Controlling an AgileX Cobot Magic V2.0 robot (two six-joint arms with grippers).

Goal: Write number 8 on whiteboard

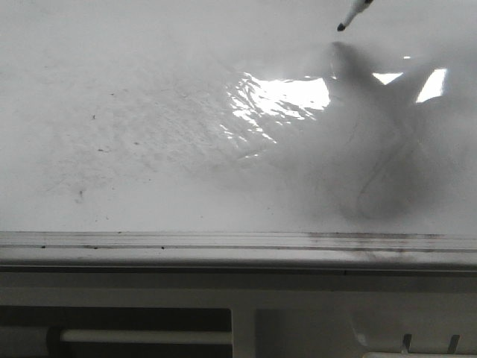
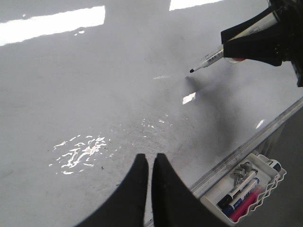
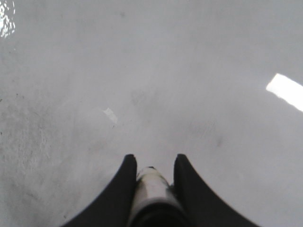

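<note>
The whiteboard [image 1: 149, 149] fills the front view, glossy white with grey smudges. No number 8 shows on it; only faint erased grey curves [image 1: 373, 195] lie near its lower right. My right gripper [image 3: 152, 159] is shut on a white marker [image 3: 150, 182]. In the left wrist view that right gripper [image 2: 226, 42] holds the marker [image 2: 208, 60] slanted, its black tip a little above the board over its own shadow. The marker [image 1: 353, 13] enters the front view at the top right. My left gripper [image 2: 150, 157] hovers over the whiteboard [image 2: 71, 94], shut and empty.
A silvery metal edge strip [image 1: 223, 241] runs along the board's near side. A white tray [image 2: 265, 187] holding several markers hangs just outside that edge. Bright glare [image 1: 287, 95] lies mid-board.
</note>
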